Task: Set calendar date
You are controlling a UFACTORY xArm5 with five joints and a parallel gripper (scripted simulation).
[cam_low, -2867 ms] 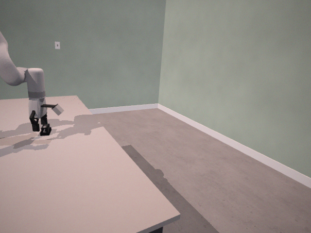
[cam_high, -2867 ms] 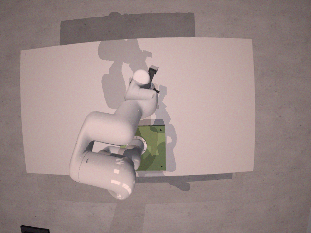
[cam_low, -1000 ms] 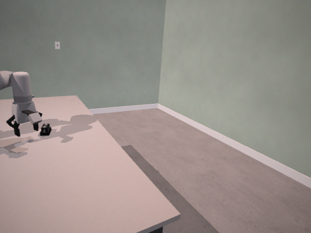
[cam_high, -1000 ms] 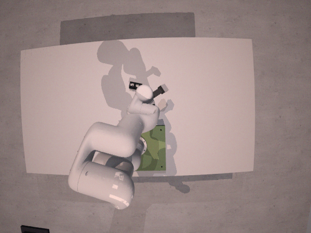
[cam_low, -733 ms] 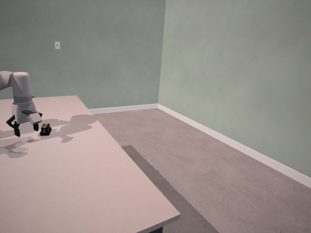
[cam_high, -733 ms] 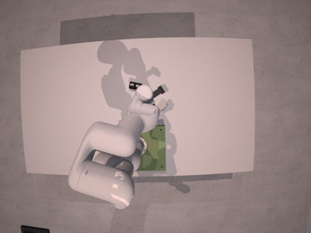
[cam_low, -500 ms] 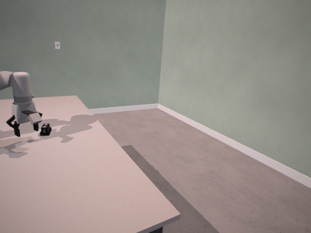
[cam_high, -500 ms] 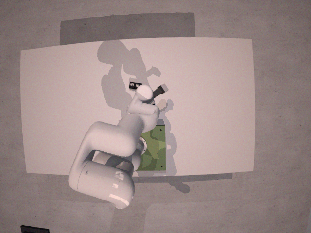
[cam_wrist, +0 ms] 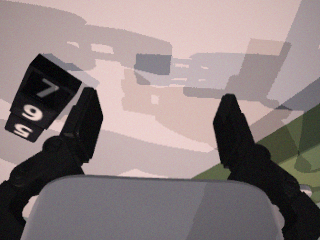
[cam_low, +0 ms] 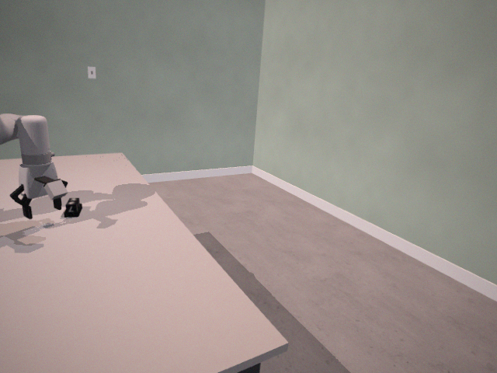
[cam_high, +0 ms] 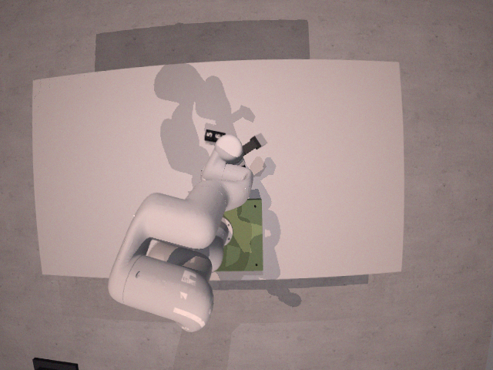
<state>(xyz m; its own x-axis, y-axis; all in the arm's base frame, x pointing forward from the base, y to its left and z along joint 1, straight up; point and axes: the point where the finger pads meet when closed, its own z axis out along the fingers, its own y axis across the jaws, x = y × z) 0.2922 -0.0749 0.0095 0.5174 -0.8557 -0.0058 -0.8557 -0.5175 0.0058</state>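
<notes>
Dim, pinkish light, no lamp visible. Top view: my arm (cam_high: 175,223) (cam_low: 33,136) has bright glare patches on its lower housing; hard-edged grey shadows overlap on the table (cam_high: 338,159) (cam_low: 140,289) (cam_wrist: 200,20), and table edges bow slightly. Exterior: walls (cam_low: 160,80) unevenly lit, dark shadow band across the floor (cam_low: 361,256). Wrist: layered shadows around my claw (cam_wrist: 157,122). Fine grain all over, small details soft, digits readable up close.

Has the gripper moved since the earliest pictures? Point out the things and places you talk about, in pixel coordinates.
Yes. In the exterior view, the gripper (cam_low: 43,212) (cam_wrist: 159,105) has shifted left: it is now farther left of the wall switch (cam_low: 92,72) than it was.
</notes>
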